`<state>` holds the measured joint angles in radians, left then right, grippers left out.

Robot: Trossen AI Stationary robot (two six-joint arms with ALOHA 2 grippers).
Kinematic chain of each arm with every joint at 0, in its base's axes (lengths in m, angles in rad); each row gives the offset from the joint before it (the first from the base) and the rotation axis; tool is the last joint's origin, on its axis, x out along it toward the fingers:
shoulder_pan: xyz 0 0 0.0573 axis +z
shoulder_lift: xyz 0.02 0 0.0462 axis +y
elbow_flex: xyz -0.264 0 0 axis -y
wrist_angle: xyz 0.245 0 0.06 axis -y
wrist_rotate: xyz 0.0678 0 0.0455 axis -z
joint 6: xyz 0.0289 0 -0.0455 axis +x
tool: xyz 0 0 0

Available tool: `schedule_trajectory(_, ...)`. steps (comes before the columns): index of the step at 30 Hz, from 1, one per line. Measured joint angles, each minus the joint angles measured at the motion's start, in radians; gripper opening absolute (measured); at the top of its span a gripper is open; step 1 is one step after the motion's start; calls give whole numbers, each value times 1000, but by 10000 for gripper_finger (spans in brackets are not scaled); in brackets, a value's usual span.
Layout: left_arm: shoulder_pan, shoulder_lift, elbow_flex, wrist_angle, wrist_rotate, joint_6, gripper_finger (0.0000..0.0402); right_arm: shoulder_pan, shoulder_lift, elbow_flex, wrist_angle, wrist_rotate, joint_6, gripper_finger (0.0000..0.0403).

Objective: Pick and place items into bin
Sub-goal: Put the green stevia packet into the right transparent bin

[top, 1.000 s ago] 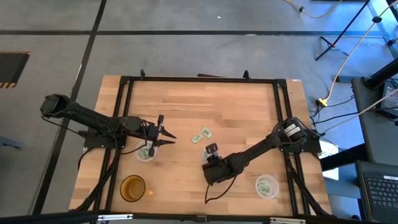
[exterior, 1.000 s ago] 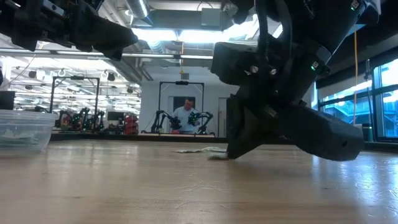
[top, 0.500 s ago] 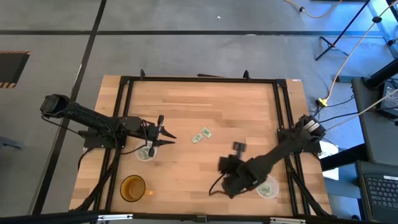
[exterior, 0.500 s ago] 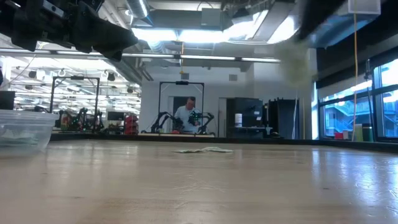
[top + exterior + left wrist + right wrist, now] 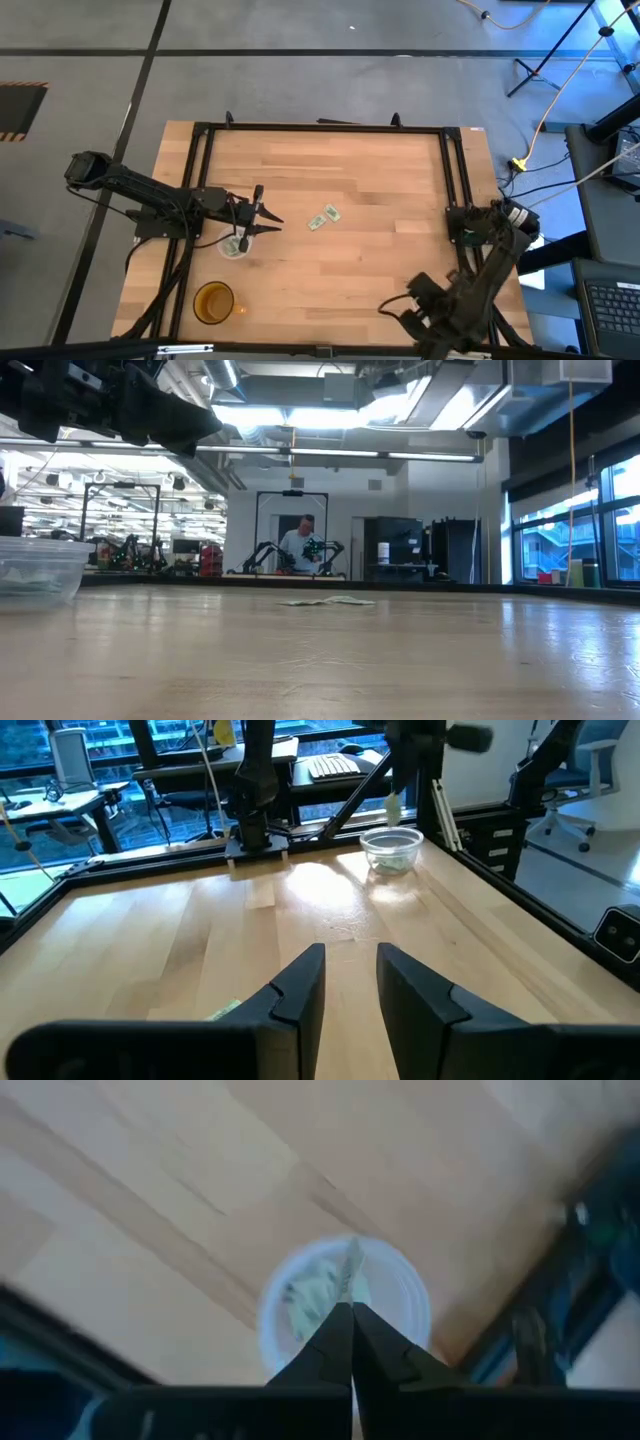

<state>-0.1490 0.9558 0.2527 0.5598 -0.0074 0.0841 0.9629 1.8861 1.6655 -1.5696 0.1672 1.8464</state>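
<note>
My right gripper (image 5: 352,1315) is shut on a pale green packet (image 5: 353,1270), high above the clear cup (image 5: 400,1295) at the table's near right, which holds more packets. The left wrist view shows this packet (image 5: 393,808) hanging over the cup (image 5: 392,850). In the high view the right arm (image 5: 455,300) covers that cup. Two packets (image 5: 323,218) lie flat on the table's middle. My left gripper (image 5: 350,982) is open and empty above the table, beside the clear cup (image 5: 233,246) at the left. My right gripper pinches the packet's one end (image 5: 352,1298) between its two fingertips, from above, pointing down. The rest of the packet sticks out past the fingertips, seen edge-on. It is lifted clear, over the cup's opening.
An amber cup (image 5: 213,301) stands near the front left. The left clear cup shows in the low view (image 5: 38,570), with the loose packets (image 5: 325,601) farther back. A black frame (image 5: 445,170) borders the table. A person stands in the room far behind the table (image 5: 300,545).
My right gripper has risen from the table's middle, beside the loose packets, and swung toward the near right corner with one packet, which is now lifted clear above the right cup. The two other packets have stayed in place.
</note>
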Motion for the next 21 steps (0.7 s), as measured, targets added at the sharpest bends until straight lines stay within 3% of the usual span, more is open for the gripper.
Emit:
schedule_trajectory(5,0,0,0,0,0,0,88,71,0,-113,38,-36,139,0)
schedule_trajectory(15,0,0,0,5,0,0,88,87,0,-314,247,-74,108,0)
schedule_trajectory(21,0,0,0,5,0,-1,88,85,0,-356,359,-75,83,5)
